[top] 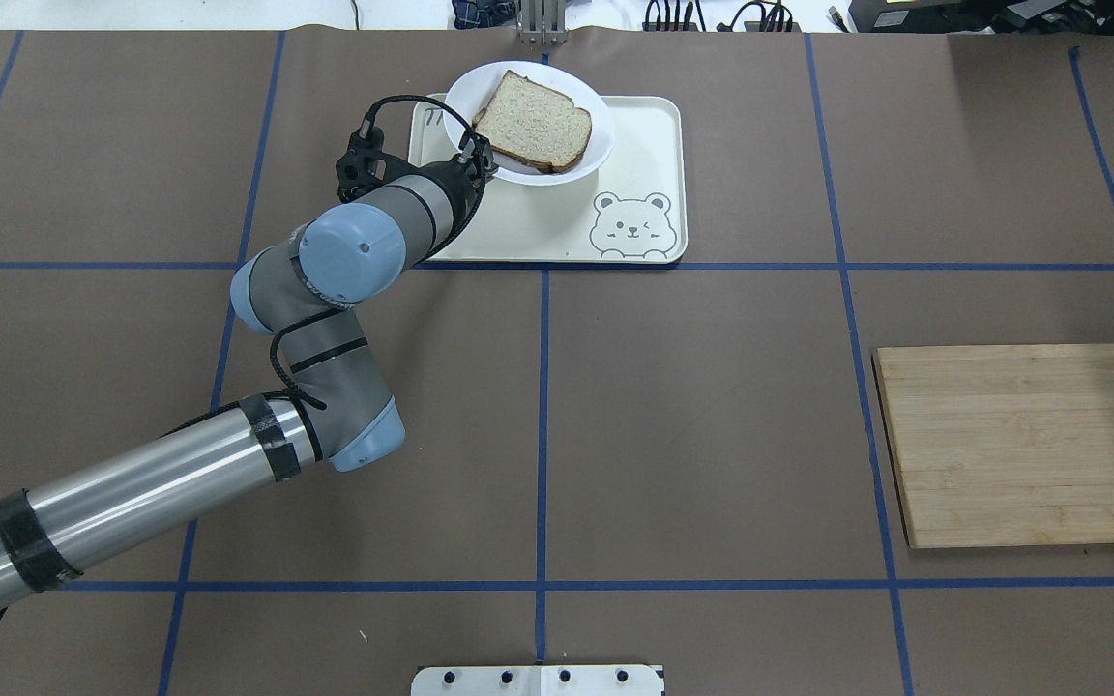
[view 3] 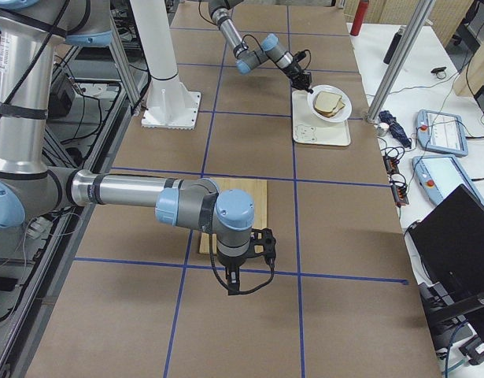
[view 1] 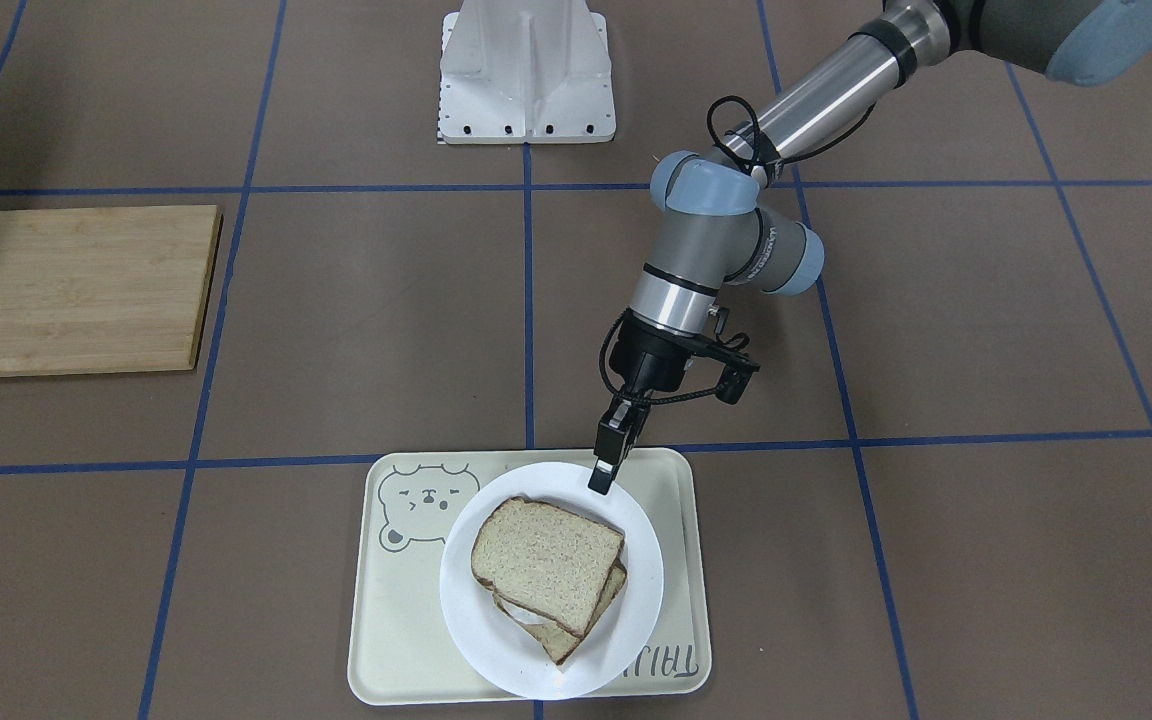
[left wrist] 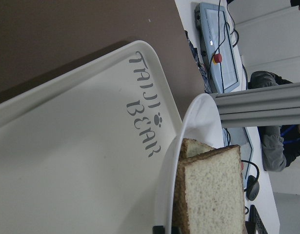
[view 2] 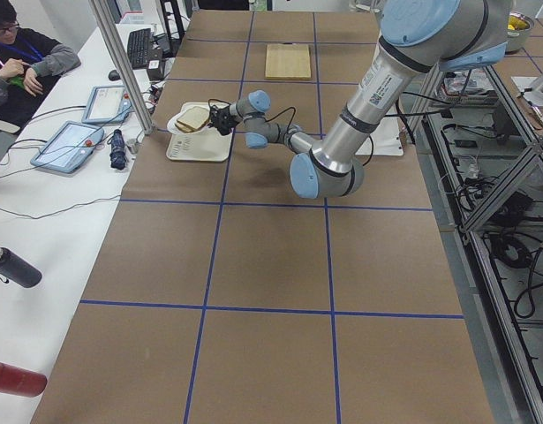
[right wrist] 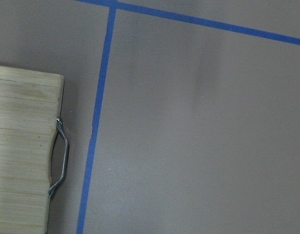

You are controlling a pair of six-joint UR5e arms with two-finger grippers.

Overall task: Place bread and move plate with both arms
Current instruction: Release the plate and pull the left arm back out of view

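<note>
My left gripper (view 1: 603, 472): clamped on the rim of the plate (view 1: 636, 590), on the side nearest my base.
The plate: white, over a cream bear tray (view 1: 386, 620), overhanging its far edge.
The bread (view 1: 546, 562): lies on the plate, atop a second slice (view 1: 576, 632).
My right gripper (view 3: 233, 285): hangs above the table, just beside a wooden board (top: 1021, 445); it is empty; I cannot tell whether it is open or closed.

Cream bear-print tray (view 1: 396, 620) sat on the brown surface (view 1: 366, 320), which was gridded with blue tape (view 1: 528, 300). Wooden cutting board (view 1: 71, 290) with a metal handle (right wrist: 59, 158) lay well apart from it. White pedestal (view 1: 526, 75) stood apart from both.
</note>
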